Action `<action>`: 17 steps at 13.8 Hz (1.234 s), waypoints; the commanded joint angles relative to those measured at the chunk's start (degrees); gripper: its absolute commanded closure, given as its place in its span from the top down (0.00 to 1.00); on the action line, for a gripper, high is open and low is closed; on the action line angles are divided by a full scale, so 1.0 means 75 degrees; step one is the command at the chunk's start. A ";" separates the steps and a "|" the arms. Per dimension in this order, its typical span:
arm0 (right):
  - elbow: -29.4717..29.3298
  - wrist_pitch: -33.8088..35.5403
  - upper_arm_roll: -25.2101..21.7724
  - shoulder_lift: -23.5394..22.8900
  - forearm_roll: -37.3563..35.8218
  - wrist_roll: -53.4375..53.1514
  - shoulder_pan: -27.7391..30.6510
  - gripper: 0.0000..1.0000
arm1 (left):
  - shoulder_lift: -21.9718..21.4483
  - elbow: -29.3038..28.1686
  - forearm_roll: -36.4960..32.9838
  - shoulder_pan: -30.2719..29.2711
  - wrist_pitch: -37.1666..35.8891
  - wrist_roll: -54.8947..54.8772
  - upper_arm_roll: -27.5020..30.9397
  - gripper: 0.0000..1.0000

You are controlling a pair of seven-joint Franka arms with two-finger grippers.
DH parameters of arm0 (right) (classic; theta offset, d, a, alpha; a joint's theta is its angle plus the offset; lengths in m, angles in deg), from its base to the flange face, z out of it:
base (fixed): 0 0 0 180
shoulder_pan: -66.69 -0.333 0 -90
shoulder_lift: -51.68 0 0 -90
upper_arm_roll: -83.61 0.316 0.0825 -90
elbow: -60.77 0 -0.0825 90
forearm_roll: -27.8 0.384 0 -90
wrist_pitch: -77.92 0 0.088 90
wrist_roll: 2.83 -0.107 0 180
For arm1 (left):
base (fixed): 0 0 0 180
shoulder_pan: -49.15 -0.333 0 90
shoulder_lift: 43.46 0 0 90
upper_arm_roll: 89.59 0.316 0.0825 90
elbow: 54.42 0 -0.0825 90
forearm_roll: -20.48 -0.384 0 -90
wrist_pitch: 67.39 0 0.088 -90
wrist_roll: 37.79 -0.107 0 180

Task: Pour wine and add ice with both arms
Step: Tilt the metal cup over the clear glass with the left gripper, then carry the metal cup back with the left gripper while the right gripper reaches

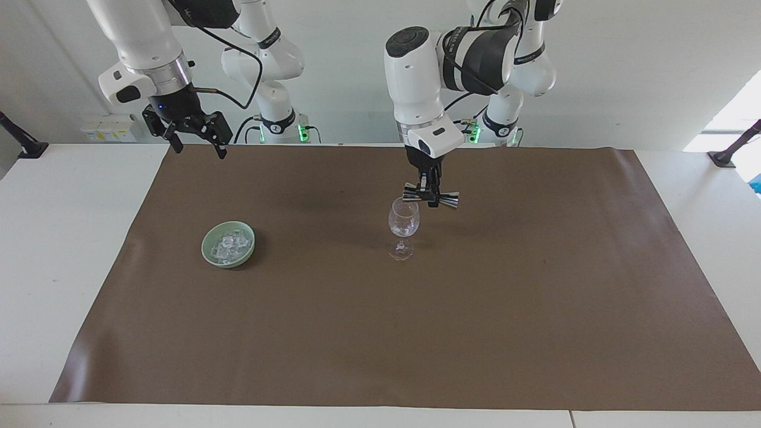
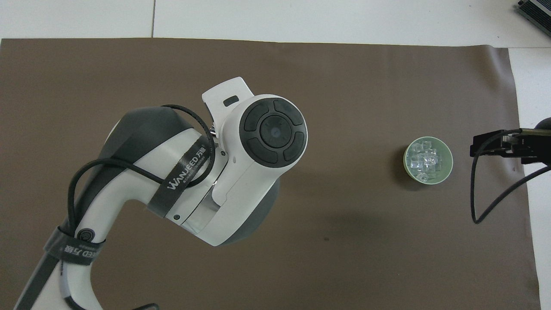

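Observation:
A clear wine glass [image 1: 403, 226] stands upright mid-mat; the left arm [image 2: 224, 172] hides it in the overhead view. My left gripper [image 1: 429, 199] is shut on a silver double-ended jigger [image 1: 431, 197], held on its side with one end at the glass's rim. Ice cubes [image 1: 229, 245] fill a pale green bowl [image 1: 208, 248] toward the right arm's end; the ice [image 2: 426, 160] and the bowl [image 2: 449, 161] also show in the overhead view. My right gripper [image 1: 191, 138] is open and empty, raised over the mat's end beside the bowl, and shows in the overhead view [image 2: 475, 148].
A brown mat [image 1: 416, 333] covers most of the white table [image 1: 71, 238]. A dark object [image 2: 536, 8] lies at the table's corner in the overhead view. Black clamps [image 1: 24, 145] sit at both table ends.

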 commanded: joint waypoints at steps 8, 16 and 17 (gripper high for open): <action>0.0046 0.0051 -0.0009 0.0059 0.0070 0.0197 0.0016 1.00 | -0.0777 -0.0684 0.0602 -0.0534 0.0233 -0.0669 0.0102 0.00; 0.0046 0.0051 -0.0009 0.0059 0.0070 0.0197 0.0016 1.00 | -0.2079 -0.2946 0.2347 -0.1986 0.1980 -0.2438 0.0078 0.00; 0.0046 0.0051 -0.0009 0.0059 0.0070 0.0197 0.0016 1.00 | -0.2231 -0.3250 0.2628 -0.2174 0.2214 -0.2590 0.0078 0.00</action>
